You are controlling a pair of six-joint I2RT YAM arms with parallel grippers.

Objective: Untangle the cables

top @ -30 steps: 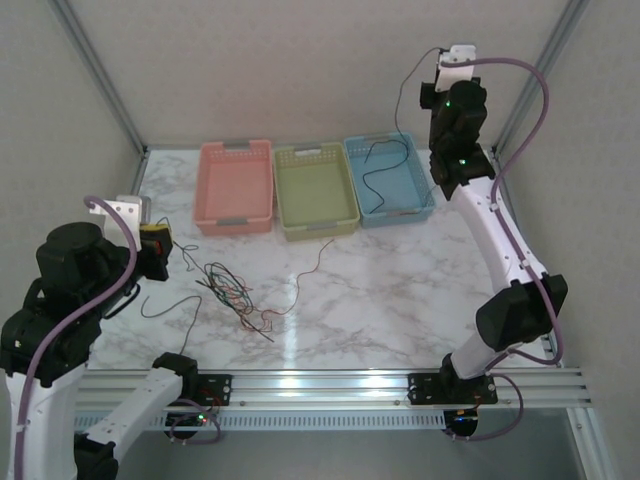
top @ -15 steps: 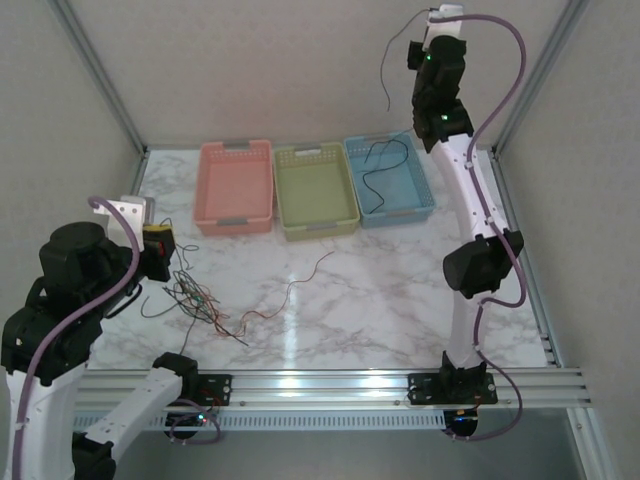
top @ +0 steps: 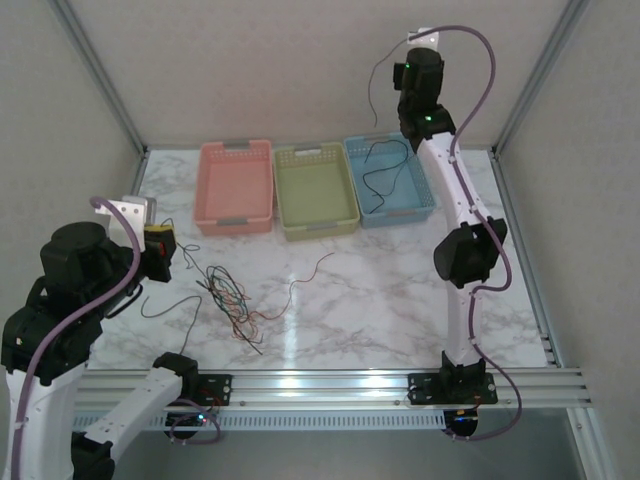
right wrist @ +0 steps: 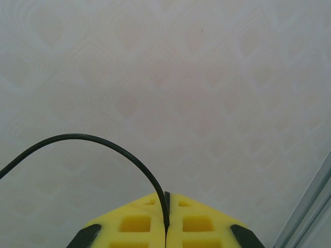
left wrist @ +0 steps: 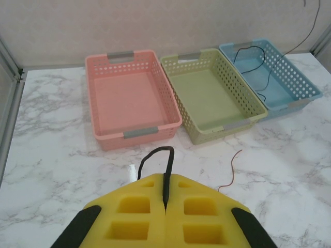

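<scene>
The left tool (left wrist: 165, 199) was pressed together, its yellow pads pinching a thin black cable (left wrist: 155, 151) that arched up in a small loop just ahead of them. In the overhead view that tool (top: 157, 245) hovered high over the left side of the marbled surface (top: 390, 300), just beside the tangle of cables (top: 232, 297), a loose knot of black, red and green strands hanging in the air from the tool. A single red strand (top: 310, 272) trailed out of the knot to the right, toward the baskets. The right tool (right wrist: 166, 219) was likewise closed, gripping another black cable (right wrist: 103, 142) that curved away to the left in front of the pale wall. From above, the right arm stood stretched high, its tool (top: 412, 45) raised well above the blue basket (top: 395, 217), with the held cable (top: 370, 95) dangling down in the air. A further black cable (top: 385, 170) lay curled inside the blue basket; whether it joined the dangling one could not be told. The green basket (top: 315, 190) sat in the middle of the row and the pink basket (top: 235, 190) on the left.
</scene>
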